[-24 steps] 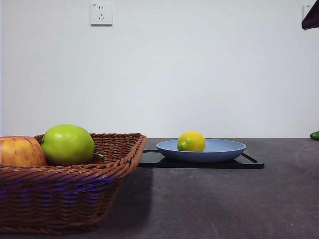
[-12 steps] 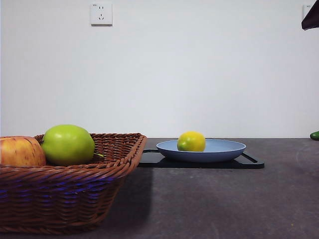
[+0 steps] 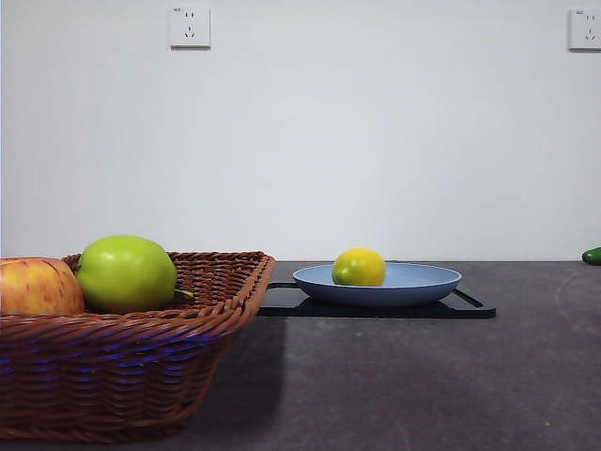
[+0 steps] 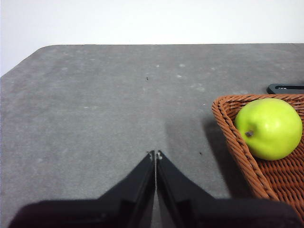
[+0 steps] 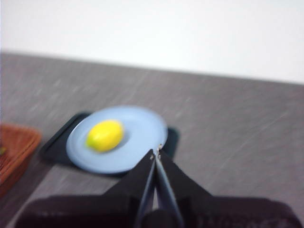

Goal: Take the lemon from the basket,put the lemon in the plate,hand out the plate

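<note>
The right gripper has its two black jaws pressed together with nothing between them, and it hangs above the table, apart from everything, with the near rim of the plate lying just past its tips in the blurred right wrist view. The left gripper is likewise clenched on nothing, its jaws meeting in a thin seam over bare grey table, with the corner of the basket off to one side and not touched. Neither arm shows in the front view. The lemon lies in the light blue plate, resting on its floor toward the side nearer the basket, and no gripper touches it. The plate sits on a flat black tray whose edges stick out beyond it on both sides. The brown wicker basket stands near and large at the front, just beside the tray's end, and holds a green apple with a red-yellow apple touching it. Two white wall sockets are mounted high on the pale wall behind, and a small green thing peeks in at the table's far edge, too cut off to name
</note>
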`<action>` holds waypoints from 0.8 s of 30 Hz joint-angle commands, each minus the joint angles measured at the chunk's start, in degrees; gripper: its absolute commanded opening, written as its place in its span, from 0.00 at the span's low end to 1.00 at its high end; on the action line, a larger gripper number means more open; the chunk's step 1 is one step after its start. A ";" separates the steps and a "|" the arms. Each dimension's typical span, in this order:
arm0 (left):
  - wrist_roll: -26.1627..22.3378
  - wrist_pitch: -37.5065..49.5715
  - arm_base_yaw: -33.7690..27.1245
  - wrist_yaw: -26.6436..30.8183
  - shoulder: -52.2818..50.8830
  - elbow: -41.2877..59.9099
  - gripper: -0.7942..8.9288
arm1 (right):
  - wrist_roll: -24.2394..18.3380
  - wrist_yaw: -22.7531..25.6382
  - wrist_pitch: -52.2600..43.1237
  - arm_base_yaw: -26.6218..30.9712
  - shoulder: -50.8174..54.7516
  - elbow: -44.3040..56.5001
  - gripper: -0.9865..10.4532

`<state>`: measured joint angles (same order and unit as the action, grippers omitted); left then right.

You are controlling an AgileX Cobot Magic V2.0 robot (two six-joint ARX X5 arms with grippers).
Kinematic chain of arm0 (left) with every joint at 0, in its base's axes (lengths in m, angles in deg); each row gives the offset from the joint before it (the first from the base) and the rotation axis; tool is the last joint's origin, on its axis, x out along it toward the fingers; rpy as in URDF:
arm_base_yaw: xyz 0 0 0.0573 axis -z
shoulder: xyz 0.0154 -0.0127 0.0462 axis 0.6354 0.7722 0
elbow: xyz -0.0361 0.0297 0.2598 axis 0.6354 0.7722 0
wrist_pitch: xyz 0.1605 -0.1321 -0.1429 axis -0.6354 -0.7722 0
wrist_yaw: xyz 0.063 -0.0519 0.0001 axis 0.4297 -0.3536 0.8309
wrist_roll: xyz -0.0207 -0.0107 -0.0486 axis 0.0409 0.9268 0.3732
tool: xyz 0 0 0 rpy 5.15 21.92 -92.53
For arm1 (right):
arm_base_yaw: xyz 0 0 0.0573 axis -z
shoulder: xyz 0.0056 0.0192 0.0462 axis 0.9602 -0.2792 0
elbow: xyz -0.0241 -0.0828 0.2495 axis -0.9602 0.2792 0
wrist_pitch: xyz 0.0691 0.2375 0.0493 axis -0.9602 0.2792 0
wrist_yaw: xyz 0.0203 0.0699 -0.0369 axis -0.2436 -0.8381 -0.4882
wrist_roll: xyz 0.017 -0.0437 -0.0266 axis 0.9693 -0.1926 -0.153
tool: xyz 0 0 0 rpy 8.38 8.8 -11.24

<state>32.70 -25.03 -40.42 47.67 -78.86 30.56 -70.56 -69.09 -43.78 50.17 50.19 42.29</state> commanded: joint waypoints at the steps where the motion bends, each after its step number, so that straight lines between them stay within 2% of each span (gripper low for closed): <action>1: 0.39 0.24 -0.22 -0.02 -0.13 0.66 0.09 | -1.29 -7.98 -0.42 7.23 3.78 3.96 0.09; 4: 0.39 0.24 -0.22 -0.04 -0.13 0.66 0.09 | -1.27 -12.26 -3.13 14.25 8.37 9.57 0.09; 8: 0.39 0.24 -0.22 -0.07 -0.13 0.66 0.09 | -0.17 -12.41 -6.32 19.06 13.03 16.41 0.09; 15: 0.39 0.24 -0.22 -0.02 -0.13 0.66 0.09 | -0.20 -12.39 -6.71 21.33 15.93 23.04 0.09; 24: 0.39 0.24 -0.22 -0.02 -0.13 0.66 0.09 | -0.17 -12.37 -5.27 21.35 19.63 25.68 0.09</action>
<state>32.72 -25.03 -40.42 47.67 -78.86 30.56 -71.13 -81.42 -48.96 71.55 69.44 67.71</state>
